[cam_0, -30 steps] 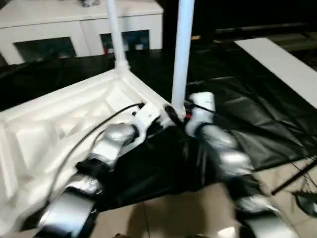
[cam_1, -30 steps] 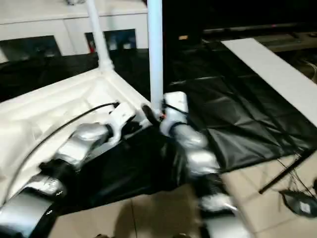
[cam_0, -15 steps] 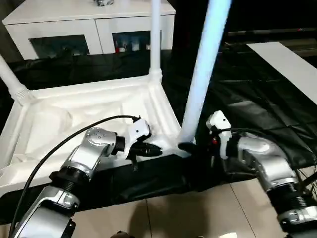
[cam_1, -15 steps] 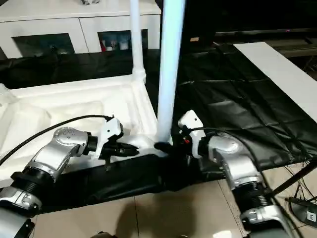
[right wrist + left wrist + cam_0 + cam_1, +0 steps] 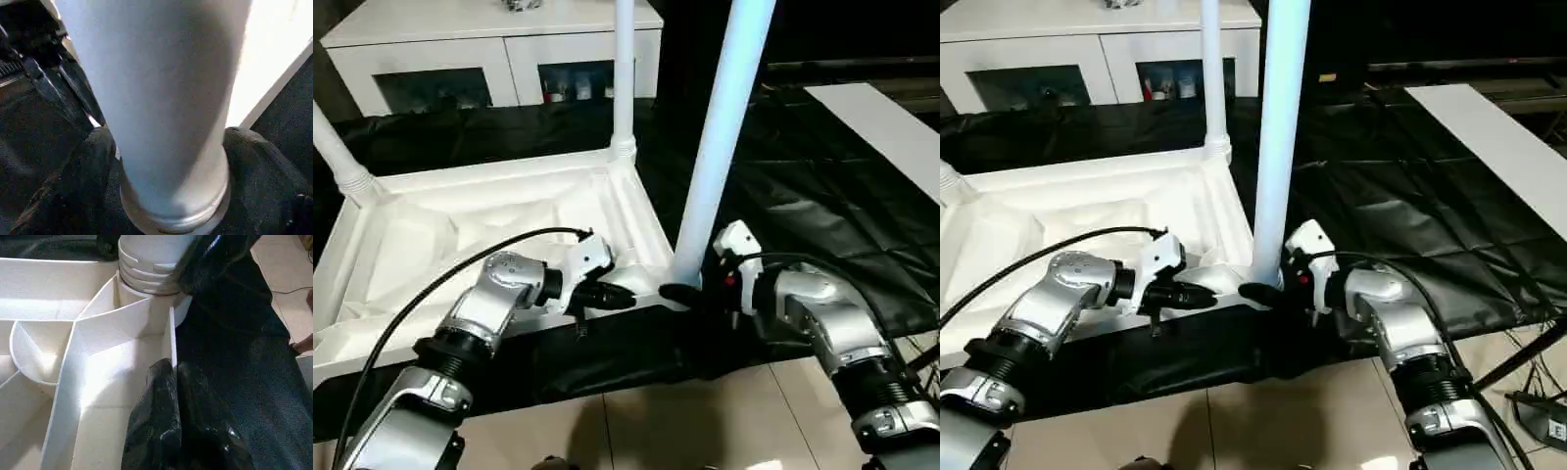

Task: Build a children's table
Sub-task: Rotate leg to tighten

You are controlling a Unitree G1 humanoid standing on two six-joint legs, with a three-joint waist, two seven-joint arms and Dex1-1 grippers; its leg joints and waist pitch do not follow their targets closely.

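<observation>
Closest to me, my right gripper [image 5: 1268, 292] is spread wide around the base of the near leg [image 5: 717, 166], one finger on each side of it as the right wrist view shows, right where the leg meets its corner socket; whether the pads actually press on it I can't tell. My left gripper [image 5: 625, 297] is pinched shut on the thin near edge of the tabletop [image 5: 460, 230], one finger on each side of it, just beside that same corner. The tabletop lies upside down on a black sheet [image 5: 822, 206] spread over the floor, ribbed underside facing up. Farther back, a second leg [image 5: 623, 73] stands upright in the far corner socket, and a third [image 5: 337, 157] leans out from the far left corner. Beyond that sits a white cabinet [image 5: 489, 49] with glass fronts. I'd judge the whole table to be light, hollow plastic: stiff enough to hold shape, but smooth and slippery, and a tall leg will lever hard on its socket if pushed high up. So the place to hold is low, at the collar near the socket, while steadying the tabletop by its rim.
</observation>
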